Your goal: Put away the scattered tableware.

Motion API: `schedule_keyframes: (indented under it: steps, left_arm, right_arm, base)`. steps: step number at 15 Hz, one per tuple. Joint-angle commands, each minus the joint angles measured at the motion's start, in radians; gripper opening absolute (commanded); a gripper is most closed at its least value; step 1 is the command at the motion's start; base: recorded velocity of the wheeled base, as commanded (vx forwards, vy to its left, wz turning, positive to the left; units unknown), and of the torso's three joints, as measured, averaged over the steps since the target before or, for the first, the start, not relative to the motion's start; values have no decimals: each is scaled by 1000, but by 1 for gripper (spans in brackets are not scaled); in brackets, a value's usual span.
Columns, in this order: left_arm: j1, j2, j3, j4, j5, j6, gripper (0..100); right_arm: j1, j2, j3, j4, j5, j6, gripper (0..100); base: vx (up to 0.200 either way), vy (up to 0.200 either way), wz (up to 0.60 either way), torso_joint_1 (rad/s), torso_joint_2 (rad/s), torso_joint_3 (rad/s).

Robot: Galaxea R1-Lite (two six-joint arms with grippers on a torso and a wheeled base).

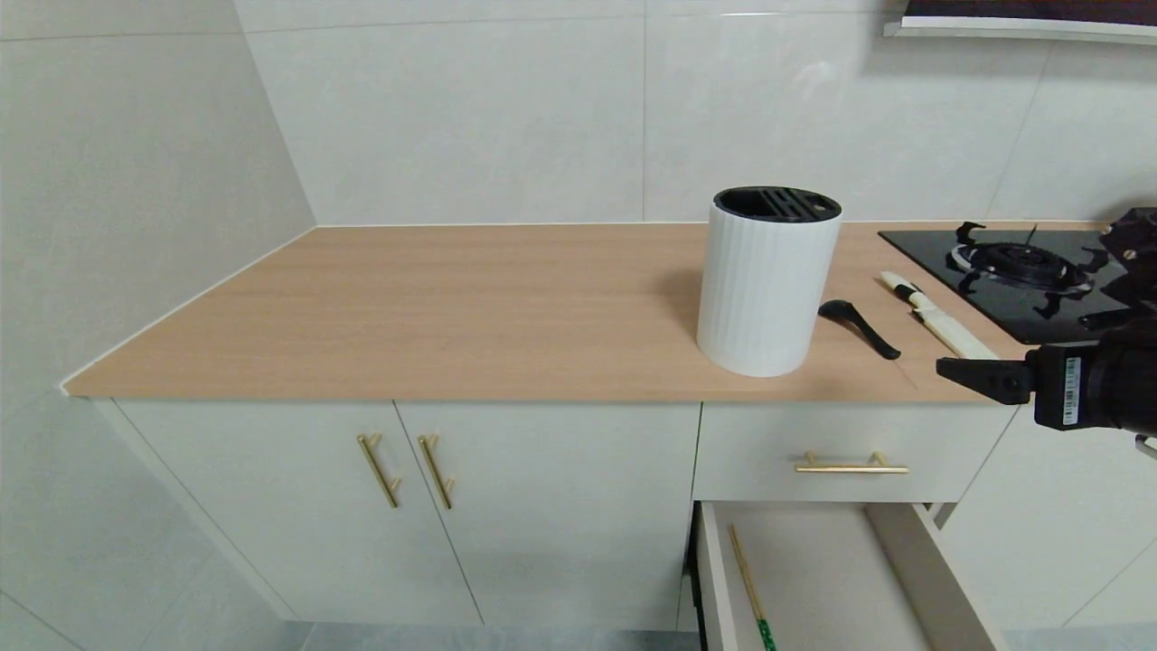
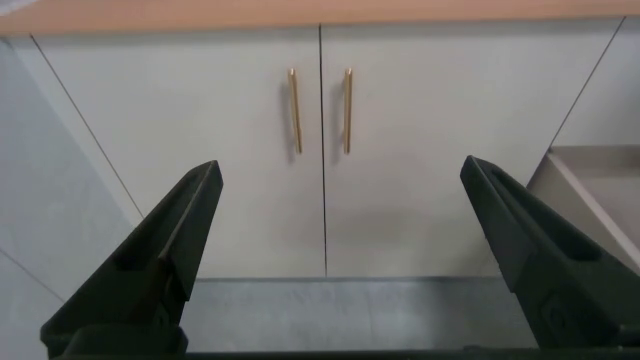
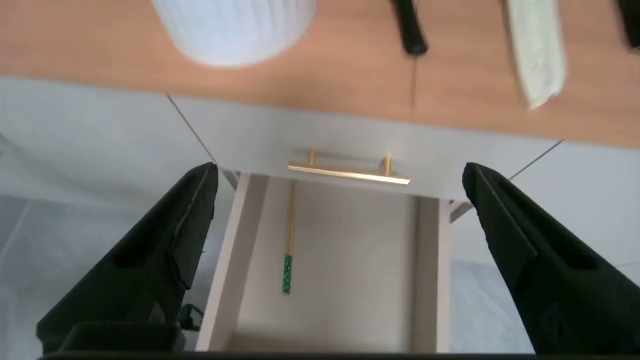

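Note:
A white ribbed utensil holder [image 1: 766, 287] with a black slotted top stands on the wooden counter [image 1: 470, 307]. To its right lie a black spoon [image 1: 859, 328] and a cream-handled knife [image 1: 936, 316]. My right gripper [image 1: 960, 370] hangs open in front of the counter's front edge, above the open lower drawer [image 1: 913, 579]. Looking down past the right gripper [image 3: 340, 180], the drawer [image 3: 420, 270] holds one chopstick [image 3: 290, 240] with a green end; the holder [image 3: 235, 25], spoon handle [image 3: 408, 25] and knife [image 3: 535, 50] lie beyond. My left gripper [image 2: 340, 168] is open and low, facing the cabinet doors [image 2: 420, 170].
A black gas hob [image 1: 1017, 271] takes up the counter's right end. The upper drawer with a gold handle [image 1: 851, 467] is closed. Two gold door handles [image 1: 407, 470] sit on the cabinet. The counter left of the holder is bare wood. Tiled walls enclose the back and left.

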Motion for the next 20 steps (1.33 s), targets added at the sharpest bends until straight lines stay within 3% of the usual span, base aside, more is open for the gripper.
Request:
schedule_keyframes:
  steps: [1,4,6,10,20]
  left_arm:
    - [0,0,0,0,0,0,100]
    - [0,0,0,0,0,0,100]
    - [0,0,0,0,0,0,100]
    - [0,0,0,0,0,0,100]
    - [0,0,0,0,0,0,100]
  right_arm:
    - [-12,6,-1,-5,2,0,100]
    - [-96,86,-33,-73,23,-55,100]
    - [-211,273,-146,-169,184,-58,100]
    - [-265,526,-309,-198,325,-106,100]
    - [-323,858,-361,-531,350,-101,100]
  base:
    - [0,0,0,85,-173,-105]
    - [0,0,0,23,-54,-32]
    - [0,0,0,0,0,0]
    - [0,0,0,0,0,0]
    - [0,0,0,0,0,0]
